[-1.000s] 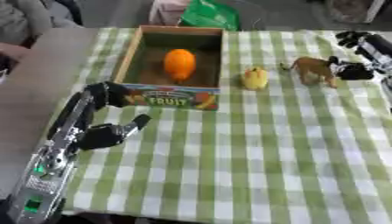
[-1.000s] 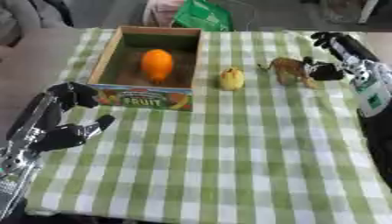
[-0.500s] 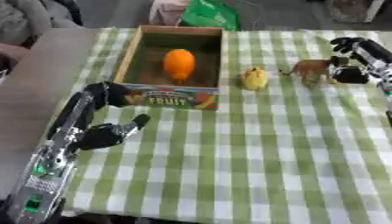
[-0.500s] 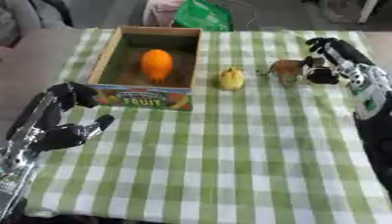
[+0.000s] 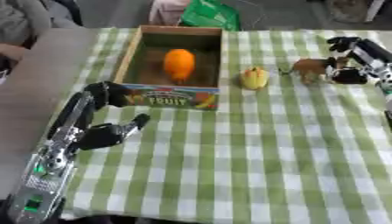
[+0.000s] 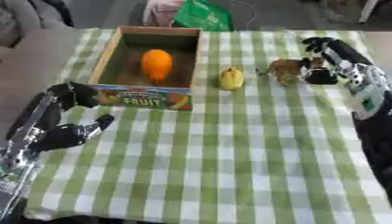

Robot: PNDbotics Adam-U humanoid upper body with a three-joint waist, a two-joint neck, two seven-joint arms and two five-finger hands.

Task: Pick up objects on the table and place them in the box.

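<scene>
my right hand [image 6: 320, 65] has its fingers open beside the brown animal figure [image 6: 285, 67] on the cloth, right of the yellow fruit [image 6: 230, 78]. i judge i should grasp it, then lift straight, clearing the fruit, before crossing to the box [image 6: 108, 54]. my left hand [image 5: 107, 131] rests idle, fingers relaxed.
</scene>
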